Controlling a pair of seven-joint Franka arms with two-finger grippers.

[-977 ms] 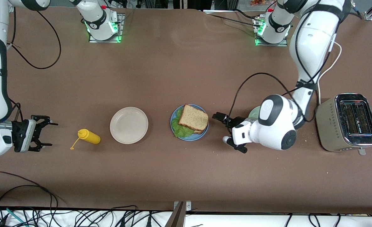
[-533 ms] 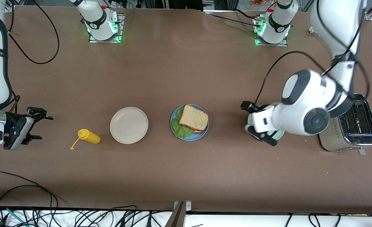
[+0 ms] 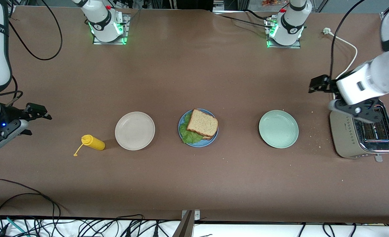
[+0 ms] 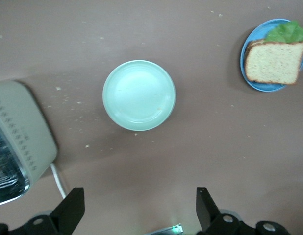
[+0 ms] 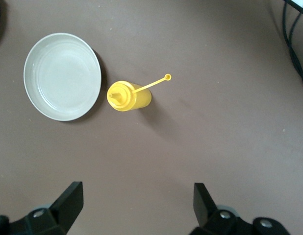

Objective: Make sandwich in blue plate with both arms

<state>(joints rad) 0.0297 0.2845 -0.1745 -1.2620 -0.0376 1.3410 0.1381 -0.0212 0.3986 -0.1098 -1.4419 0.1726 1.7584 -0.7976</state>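
Sandwich sits assembled on the blue plate at mid-table: a brown bread slice on top, a second slice edge showing under it, ruffled lettuce spilling out toward the right arm's end of the table. The top slice lies slightly askew, one corner overhanging the plate rim on the side farther from the front camera. Judged from this lie, the build looks complete, and no gripper move toward the plate seems called for. Cream plate lies beside the blue plate toward the right arm's end, with the yellow squeeze bottle just past it, on its side, cap strap trailing. Mint-green plate lies beside the blue plate toward the left arm's end; the toaster stands at that end of the table. Left gripper hangs over the toaster's edge, fingers apart, holding nothing; its wrist view looks down on the mint plate with the sandwich well off to one side. Right gripper hangs over bare table at the right arm's end, fingers apart and empty. Both grippers stand well apart from the sandwich, on either side of it along the row of plates; neither is clearly the nearer.
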